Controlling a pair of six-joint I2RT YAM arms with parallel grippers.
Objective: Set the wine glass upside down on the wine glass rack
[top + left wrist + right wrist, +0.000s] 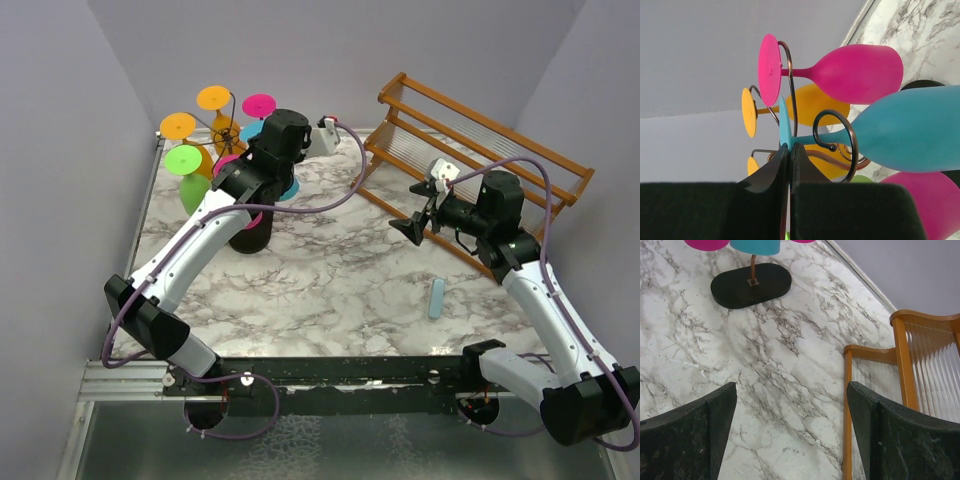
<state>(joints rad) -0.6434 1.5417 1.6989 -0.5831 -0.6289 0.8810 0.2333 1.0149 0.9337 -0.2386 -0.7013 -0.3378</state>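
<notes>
Left pincer pinches blue wine glass foot at rack.

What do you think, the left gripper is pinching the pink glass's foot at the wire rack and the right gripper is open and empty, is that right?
Not quite. The left gripper pinches the foot of the blue glass, not a pink one, as the left wrist view shows. It is at the wire rack, and the right gripper is open and empty.
</notes>
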